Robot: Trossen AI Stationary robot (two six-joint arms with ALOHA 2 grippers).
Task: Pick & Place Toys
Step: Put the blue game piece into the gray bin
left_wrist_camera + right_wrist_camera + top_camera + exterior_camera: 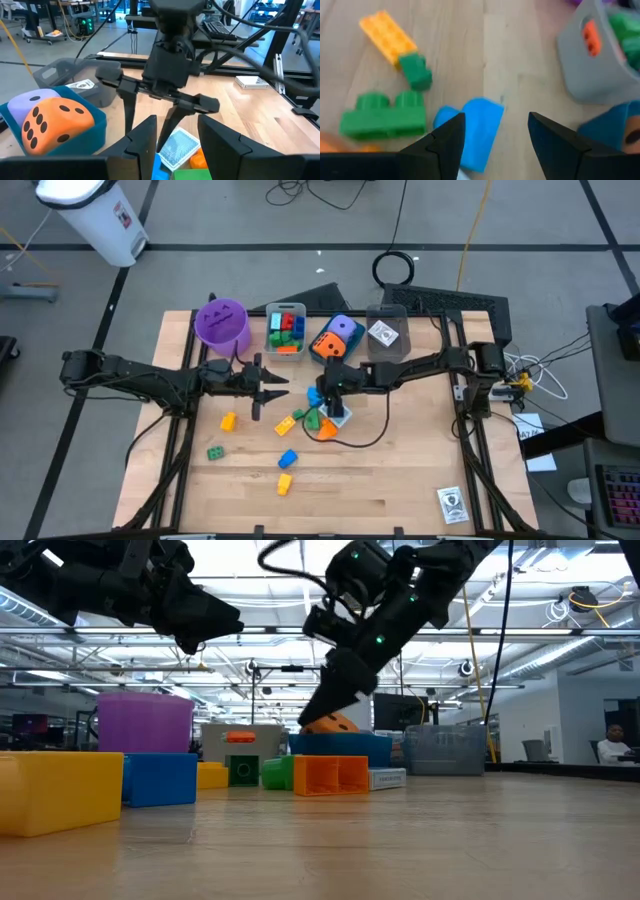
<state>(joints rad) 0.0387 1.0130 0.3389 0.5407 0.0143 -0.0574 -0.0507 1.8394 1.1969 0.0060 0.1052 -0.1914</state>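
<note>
Loose bricks lie on the wooden table: a blue brick (pixel 477 130), a green one (pixel 382 117), a yellow one (pixel 387 35), an orange one (pixel 330 775) and a flat printed card box. My right gripper (pixel 322 402) is open and points down over this pile. Its fingers stand on either side of the blue brick, above it. My left gripper (pixel 275 390) is open and empty, level, just left of the pile. More bricks (pixel 284 483) lie nearer the front edge.
Along the far side stand a purple cup (pixel 222 322), a grey bin (pixel 286 330) with bricks, a blue bin (pixel 336 338) with an orange die (pixel 57 122) and a purple die (pixel 35 100), and a clear bin (pixel 385 332). A card (pixel 452 503) lies at the front right.
</note>
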